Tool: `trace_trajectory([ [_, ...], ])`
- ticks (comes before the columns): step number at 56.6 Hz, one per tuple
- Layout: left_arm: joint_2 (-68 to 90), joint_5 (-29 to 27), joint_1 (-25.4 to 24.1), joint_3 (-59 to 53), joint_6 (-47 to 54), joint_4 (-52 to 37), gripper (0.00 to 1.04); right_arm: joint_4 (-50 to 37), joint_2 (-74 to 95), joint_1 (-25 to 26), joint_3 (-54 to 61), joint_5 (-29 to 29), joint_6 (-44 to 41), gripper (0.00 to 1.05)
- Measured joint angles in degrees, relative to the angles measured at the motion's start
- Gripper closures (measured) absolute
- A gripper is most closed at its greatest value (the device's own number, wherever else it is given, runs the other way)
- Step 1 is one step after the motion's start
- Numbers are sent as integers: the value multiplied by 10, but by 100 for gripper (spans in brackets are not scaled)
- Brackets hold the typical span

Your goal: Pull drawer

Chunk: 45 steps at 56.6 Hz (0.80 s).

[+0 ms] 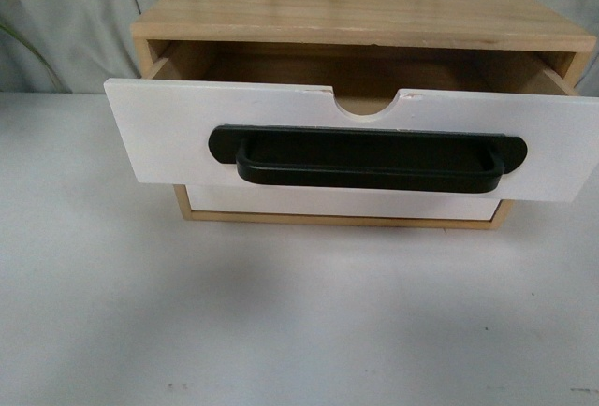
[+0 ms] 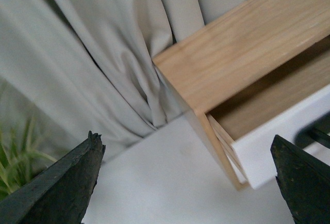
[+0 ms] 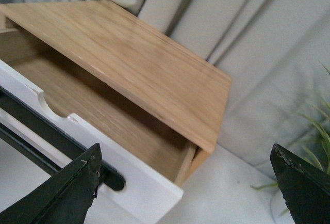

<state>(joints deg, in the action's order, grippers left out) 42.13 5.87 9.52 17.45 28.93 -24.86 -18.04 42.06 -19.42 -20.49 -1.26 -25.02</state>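
The drawer (image 1: pixel 159 135) has a white front, a long black bar handle (image 1: pixel 367 159) and a semicircular notch in its top edge. It stands pulled out of the light wood cabinet (image 1: pixel 365 8), showing its empty wooden inside. Neither arm shows in the front view. My left gripper (image 2: pixel 188 182) is open and held off the cabinet's left corner, with the drawer (image 2: pixel 281 133) near one finger. My right gripper (image 3: pixel 185 182) is open too, off the cabinet's right corner, above the drawer (image 3: pixel 149 182) and its handle (image 3: pixel 56 136). Nothing lies between either pair of fingers.
A plain white lower drawer front (image 1: pixel 346 202) without a handle sits under the open one. The cabinet stands on a white table (image 1: pixel 281 322) backed by a grey curtain (image 2: pixel 77 53). Green plant leaves (image 2: pixel 15 157) show at the left, and more leaves (image 3: pixel 314 126) at the right.
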Motion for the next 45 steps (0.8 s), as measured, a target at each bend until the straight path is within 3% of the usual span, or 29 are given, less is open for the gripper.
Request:
trace_trajectory([
  [6,-72,2,-34,-35,-109,51,7,-2,-70,-5,47,-74,53,9],
  [13,-80,-33,-84,-52,-239,23,7,-23,-115,0,88,-182,114,9],
  [16,-71,-57,-83,-57,-267,-3,7,-25,-120,1,93,-197,130,9],
  [26,-66,-54,-75,-62,-304,-12,7,-25,-121,0,95,-195,149,9],
  [29,-68,-59,-80,-62,-304,-7,9,-7,-130,9,96,-173,180,17],
  [33,-82,-58,-90,-69,-300,14,23,8,-151,33,111,-139,216,33],
  [45,-128,-59,-94,-104,-294,26,59,26,-202,87,142,-90,239,68],
])
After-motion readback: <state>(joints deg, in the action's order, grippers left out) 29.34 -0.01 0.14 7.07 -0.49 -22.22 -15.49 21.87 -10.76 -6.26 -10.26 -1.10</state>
